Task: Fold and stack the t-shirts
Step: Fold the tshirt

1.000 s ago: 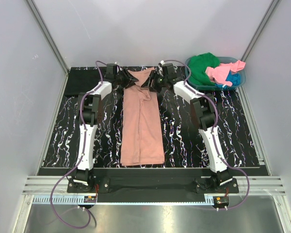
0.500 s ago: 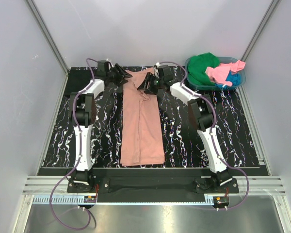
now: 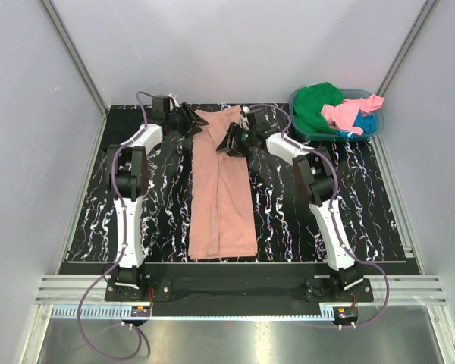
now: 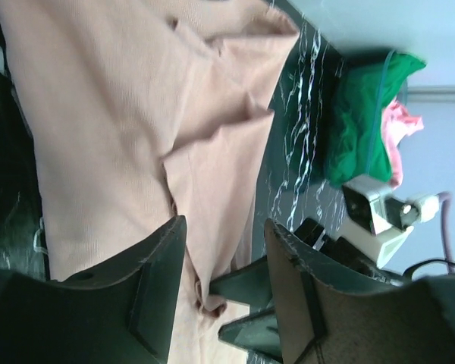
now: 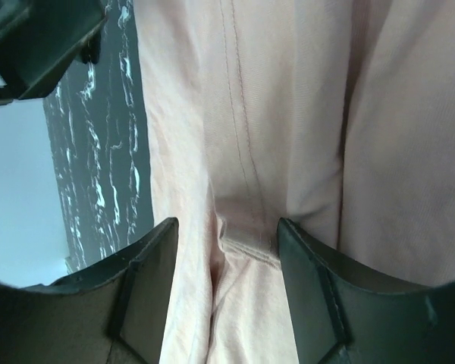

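Note:
The large salmon-pink t-shirt (image 3: 224,189) lies flat on the black marbled table as a long narrow strip folded lengthwise. My left gripper (image 3: 189,121) hovers at the strip's far left corner, open with nothing between its fingers (image 4: 224,227). The shirt (image 4: 136,114) spreads out beyond it. My right gripper (image 3: 231,142) hangs over the upper right part of the strip. In the right wrist view it (image 5: 227,227) stands open, straddling a puckered seam fold of the shirt (image 5: 250,235). Green (image 3: 316,106), bright pink (image 3: 349,112) and blue (image 3: 368,123) t-shirts are heaped in the basket.
The teal basket (image 3: 381,130) stands at the far right corner. A plain black t-shirt (image 3: 125,127) lies flat at the far left corner. Grey walls close in the table on three sides. Both arms reach across the table to its far edge.
The left gripper has let go of the shirt's top edge and drawn back to the left. The right gripper has slid nearer over the strip. The lifted top cloth still lies in folds.

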Robot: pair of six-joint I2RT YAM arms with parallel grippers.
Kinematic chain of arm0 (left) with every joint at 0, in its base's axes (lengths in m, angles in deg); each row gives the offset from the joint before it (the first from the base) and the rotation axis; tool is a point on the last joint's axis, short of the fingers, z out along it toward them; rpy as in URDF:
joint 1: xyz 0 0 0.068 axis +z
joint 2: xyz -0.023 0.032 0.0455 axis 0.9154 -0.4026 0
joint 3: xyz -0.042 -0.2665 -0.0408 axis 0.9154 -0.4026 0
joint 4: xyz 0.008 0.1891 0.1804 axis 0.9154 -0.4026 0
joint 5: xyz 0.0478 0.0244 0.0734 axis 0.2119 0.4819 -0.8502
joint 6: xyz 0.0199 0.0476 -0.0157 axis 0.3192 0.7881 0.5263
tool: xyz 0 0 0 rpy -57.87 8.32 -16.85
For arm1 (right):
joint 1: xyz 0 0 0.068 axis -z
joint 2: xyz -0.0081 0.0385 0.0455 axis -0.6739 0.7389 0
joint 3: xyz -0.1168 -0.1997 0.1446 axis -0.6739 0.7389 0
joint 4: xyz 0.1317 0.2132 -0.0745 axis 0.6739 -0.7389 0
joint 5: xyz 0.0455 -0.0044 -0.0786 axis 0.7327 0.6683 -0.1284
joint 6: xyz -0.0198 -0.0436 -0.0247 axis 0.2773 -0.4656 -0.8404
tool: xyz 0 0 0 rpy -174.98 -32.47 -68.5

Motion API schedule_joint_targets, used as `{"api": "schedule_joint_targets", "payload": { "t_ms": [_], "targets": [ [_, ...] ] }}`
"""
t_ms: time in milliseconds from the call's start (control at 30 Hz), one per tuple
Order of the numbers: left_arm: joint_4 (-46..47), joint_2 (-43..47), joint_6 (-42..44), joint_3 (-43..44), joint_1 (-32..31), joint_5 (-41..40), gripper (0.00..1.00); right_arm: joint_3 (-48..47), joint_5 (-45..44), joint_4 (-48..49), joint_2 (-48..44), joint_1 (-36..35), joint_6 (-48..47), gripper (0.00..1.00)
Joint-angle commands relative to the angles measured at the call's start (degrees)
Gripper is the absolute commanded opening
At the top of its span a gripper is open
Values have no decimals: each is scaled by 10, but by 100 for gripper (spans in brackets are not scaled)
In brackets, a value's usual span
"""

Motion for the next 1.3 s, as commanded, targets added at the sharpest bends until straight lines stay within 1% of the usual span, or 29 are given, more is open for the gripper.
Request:
{"api": "schedule_joint_targets", "payload": {
  "t_ms": [0, 67, 100, 133, 167, 200, 233, 267, 300, 333, 367, 400, 433, 467, 500, 533, 567, 600, 633, 700, 733, 767, 833, 900, 967, 1000, 1067, 1167, 1267],
  "targets": [
    [-41, 80, 43, -18, 0, 30, 50, -52, 2, -69, -48, -5, -55, 63],
    [-73, 126, 92, -49, -1, 21, 50, -81, -11, -111, -60, -5, -83, 63],
    [-110, 143, 110, -61, -2, 16, 51, -112, -18, -166, -65, -4, -94, 64],
    [-131, 167, 151, -76, -2, -4, 52, -124, -29, -194, -82, -4, -104, 66],
    [-153, 189, 172, -108, -3, -20, 52, -132, -49, -219, -94, -3, -122, 66],
    [-191, 239, 190, -132, -3, -36, 53, -133, -60, -263, -107, -3, -130, 68],
    [-208, 265, 216, -155, -3, -62, 54, -125, -80, -283, -138, -2, -136, 69],
    [-222, 291, 224, -182, -3, -75, 54, -97, -93, -302, -157, -2, -147, 74],
    [-235, 350, 226, -251, -3, -84, 55, -78, -104, -337, -175, 0, -149, 75],
    [-237, 378, 229, -286, -3, -87, 57, -55, -112, -351, -216, 1, -149, 77],
    [-239, 410, 229, -328, -6, -87, 57, 9, -111, -358, -240, 2, -148, 78],
    [-248, 464, 228, -397, -7, -88, 58, 46, -106, -359, -265, 1, -146, 78],
    [-253, 495, 226, -436, -9, -86, 58, 86, -85, -356, -315, 2, -144, 79],
    [-260, 521, 225, -467, -15, -89, 58, 126, -71, -351, -339, 2, -141, 79],
    [-277, 546, 223, -526, -20, -95, 59, 205, -59, -340, -364, 2, -139, 79],
    [-282, 599, 212, -553, -23, -98, 59, 244, -33, -332, -410, 2, -129, 79],
    [-286, 622, 206, -575, -37, -99, 60, 319, -20, -323, -432, 1, -124, 79],
    [-292, 649, 197, -603, -46, -102, 61, 356, -9, -303, -454, 2, -118, 79],
    [-296, 685, 175, -640, -71, -111, 62, 421, 15, -292, -495, 1, -109, 77],
    [-298, 720, 145, -680, -96, -123, 63, 480, 36, -251, -533, 0, -103, 76],
    [-297, 732, 109, -698, -108, -131, 63, 504, 50, -241, -563, -2, -99, 74],
    [-294, 761, 89, -737, -126, -135, 63, 540, 52, -232, -573, -6, -97, 73],
    [-280, 785, 38, -773, -142, -146, 63, 572, 73, -213, -595, -7, -89, 71],
    [-269, 800, 19, -809, -152, -145, 63, 621, 86, -178, -605, -11, -69, 69],
    [-282, 797, 6, -819, -159, -160, 62, 670, 97, -155, -622, -11, -39, 67],
    [-291, 791, 3, -820, -160, -167, 61, 686, 99, -129, -629, -13, -27, 64],
    [-297, 786, -3, -820, -175, -184, 59, 727, 111, -102, -645, -16, 5, 61],
    [-316, 783, -18, -830, -202, -204, 57, 755, 109, -81, -649, -19, 7, 59],
    [-273, 789, -38, -874, -212, -188, 57, 774, 110, -71, -636, -21, 2, 58]
  ]
}}
